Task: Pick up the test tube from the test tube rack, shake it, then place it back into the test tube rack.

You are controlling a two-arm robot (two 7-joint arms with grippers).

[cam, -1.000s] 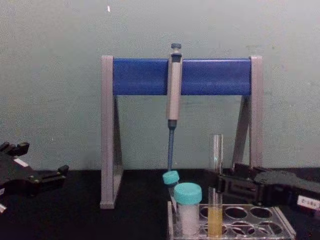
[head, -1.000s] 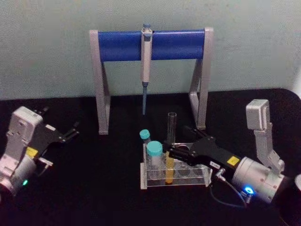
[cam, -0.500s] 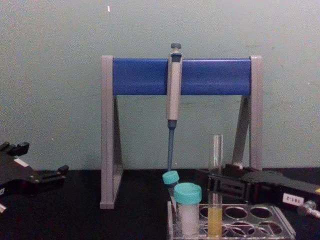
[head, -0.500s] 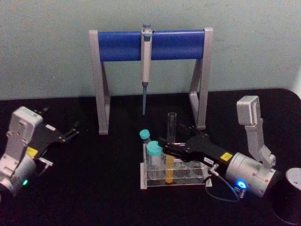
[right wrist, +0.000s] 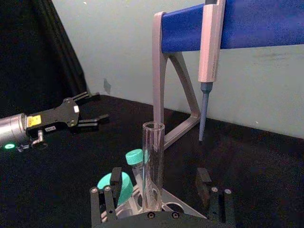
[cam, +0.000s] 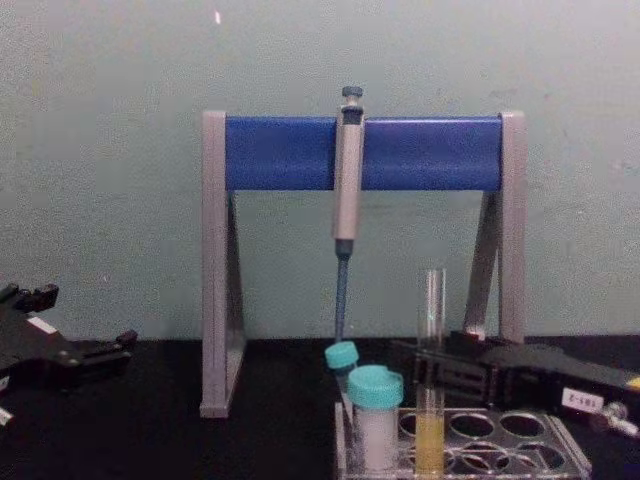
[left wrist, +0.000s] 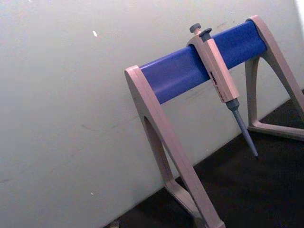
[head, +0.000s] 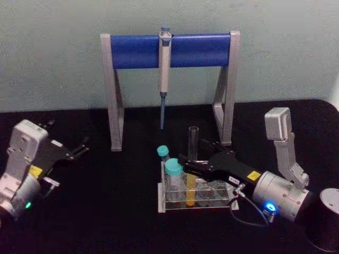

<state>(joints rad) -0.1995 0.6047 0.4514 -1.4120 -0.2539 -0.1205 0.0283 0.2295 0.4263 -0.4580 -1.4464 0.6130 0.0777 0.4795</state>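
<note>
The test tube point(head: 192, 159), tall clear glass with yellow liquid low down, stands upright in the clear test tube rack point(head: 229, 204) near the table's middle. My right gripper point(head: 194, 151) reaches in from the right and is open. In the right wrist view its two fingers point(right wrist: 114, 183) flank the test tube point(right wrist: 153, 161) with a gap on each side. From the chest view the right gripper point(cam: 445, 365) sits level with the test tube's point(cam: 431, 330) middle, above the test tube rack point(cam: 565, 445). My left gripper point(head: 79, 147) is parked at the far left, open.
Two teal-capped white tubes point(head: 173, 169) stand in the rack's left end. Behind it rises the grey-and-blue pipette stand point(head: 137, 51) with a pipette point(head: 164, 63) hanging tip down. A dark cylinder point(head: 326, 219) sits at the right front.
My right arm has slid to the left, bringing its fingers farther along past the tube. The tube stays in the rack. The left arm has not moved.
</note>
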